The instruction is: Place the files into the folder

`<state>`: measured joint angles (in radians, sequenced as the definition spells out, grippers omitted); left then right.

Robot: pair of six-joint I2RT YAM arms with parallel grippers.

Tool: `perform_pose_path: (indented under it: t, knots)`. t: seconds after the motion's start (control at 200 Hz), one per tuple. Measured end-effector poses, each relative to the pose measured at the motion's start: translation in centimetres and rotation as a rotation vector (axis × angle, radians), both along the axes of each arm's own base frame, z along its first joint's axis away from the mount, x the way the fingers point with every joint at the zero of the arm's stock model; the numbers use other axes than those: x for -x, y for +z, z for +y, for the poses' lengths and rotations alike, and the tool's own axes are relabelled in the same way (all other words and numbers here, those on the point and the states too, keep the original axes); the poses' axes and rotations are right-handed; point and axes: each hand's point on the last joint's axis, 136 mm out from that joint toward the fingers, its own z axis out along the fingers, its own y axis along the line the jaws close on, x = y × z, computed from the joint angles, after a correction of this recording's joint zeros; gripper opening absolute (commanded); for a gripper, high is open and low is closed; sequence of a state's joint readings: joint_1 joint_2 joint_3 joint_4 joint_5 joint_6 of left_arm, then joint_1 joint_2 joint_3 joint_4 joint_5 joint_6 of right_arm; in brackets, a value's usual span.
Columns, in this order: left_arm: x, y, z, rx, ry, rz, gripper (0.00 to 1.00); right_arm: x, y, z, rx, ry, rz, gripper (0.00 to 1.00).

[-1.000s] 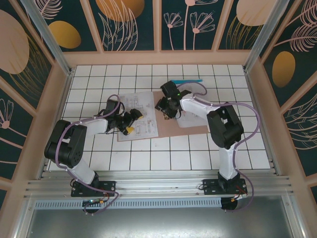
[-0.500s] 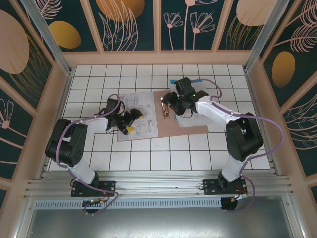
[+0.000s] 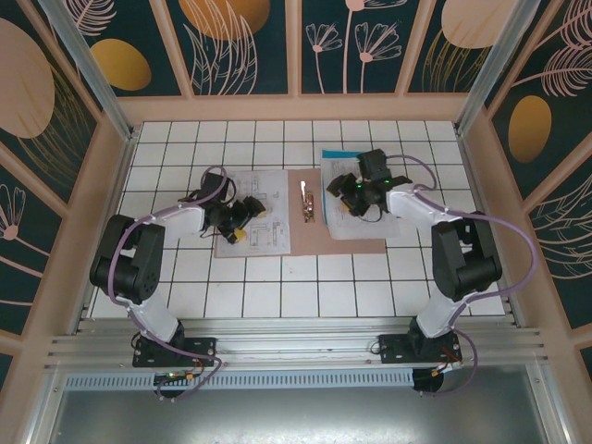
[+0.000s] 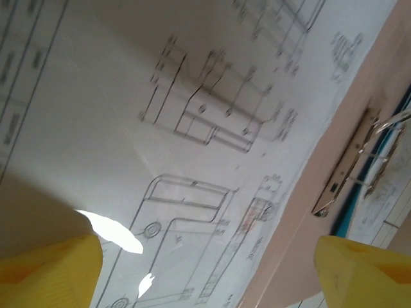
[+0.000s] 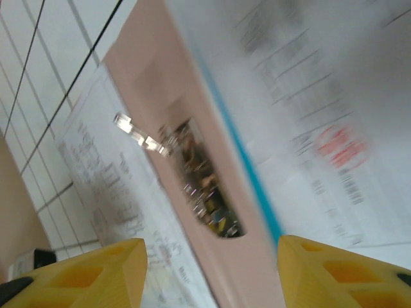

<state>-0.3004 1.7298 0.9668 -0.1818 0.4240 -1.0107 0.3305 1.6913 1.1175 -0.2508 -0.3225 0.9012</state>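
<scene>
White tiled table (image 3: 277, 298), floral wall panels (image 3: 248, 48)

Printed files (image 3: 351, 228) on flat pinkish-brown folder (image 3: 310, 242)

The worktop (image 3: 277, 296) is white tile with dark lines. Teal wall panels (image 3: 250, 46) with pale leaf drawings enclose it; aluminium rails (image 3: 277, 350) cross the near edge.

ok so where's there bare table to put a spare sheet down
The table is bare along its near edge, between the folder and the arm bases, and in the back row by the wall. The middle is crowded: the printed sheets lie on the folder, with the left gripper and the right gripper over them.
</scene>
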Motion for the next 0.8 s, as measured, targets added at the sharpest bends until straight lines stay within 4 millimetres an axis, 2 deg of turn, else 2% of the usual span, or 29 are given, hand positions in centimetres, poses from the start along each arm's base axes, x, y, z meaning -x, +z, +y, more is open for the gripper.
perform_pose_path:
  t: [0.065,0.125,0.19,0.255,0.355,0.505,0.635,0.801]
  knots:
    - [-1.2,1.5,-0.6,0.002,-0.016,-0.037,0.73,-0.8,0.0,-2.1,-0.001,-0.034,-0.005,0.56]
    - [-2.5,3.0,-2.0,0.018,-0.050,-0.079,0.68,-1.3,0.0,-3.5,0.001,-0.054,-0.011,0.56]
    - [-3.4,4.4,-4.7,0.047,-0.108,-0.117,0.61,-1.7,0.1,-4.6,-0.001,-0.064,-0.017,0.55]
    - [-3.3,5.1,-7.8,0.082,-0.169,-0.132,0.53,-1.8,0.1,-5.0,-0.010,-0.066,-0.014,0.53]
    - [-1.7,4.7,-12.8,0.135,-0.262,-0.107,0.45,-2.0,-0.5,-5.0,-0.031,-0.063,0.000,0.53]
    - [0.2,2.8,-18.1,0.166,-0.348,-0.042,0.40,-1.8,-3.5,-5.0,-0.023,-0.072,0.079,0.53]
    - [0.6,1.5,-20.0,0.164,-0.363,-0.014,0.38,-1.6,-5.3,-5.3,-0.012,-0.096,0.130,0.53]
    - [0.1,0.7,-20.1,0.134,-0.335,-0.012,0.39,-2.3,-5.5,-5.3,-0.010,-0.113,0.137,0.52]
